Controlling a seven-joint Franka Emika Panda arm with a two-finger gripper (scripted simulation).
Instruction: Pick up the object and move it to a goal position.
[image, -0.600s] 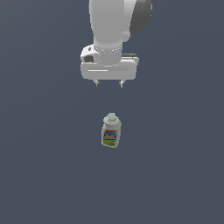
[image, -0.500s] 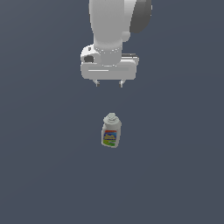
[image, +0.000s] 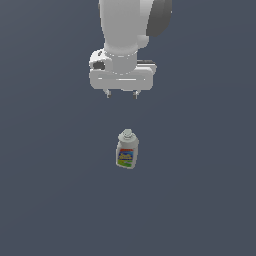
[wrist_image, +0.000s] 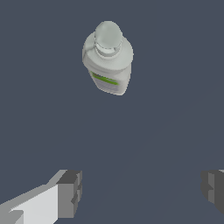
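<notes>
The object, a small white bottle (image: 127, 149) with a white cap and a label banded red, blue, yellow and green, stands upright on the dark grey floor. My gripper (image: 121, 95) hangs well above and behind it, open, with nothing between its fingers. The wrist view looks down on the bottle (wrist_image: 107, 59) from above, cap towards the camera, and it lies apart from both fingertips (wrist_image: 70, 192). The gripper (wrist_image: 142, 189) shows its two dark pads spread wide.
A plain dark grey surface (image: 200, 190) fills both views. No other object shows.
The gripper has turned slightly about its vertical axis and edged a little towards the exterior view's left. The bottle has not moved.
</notes>
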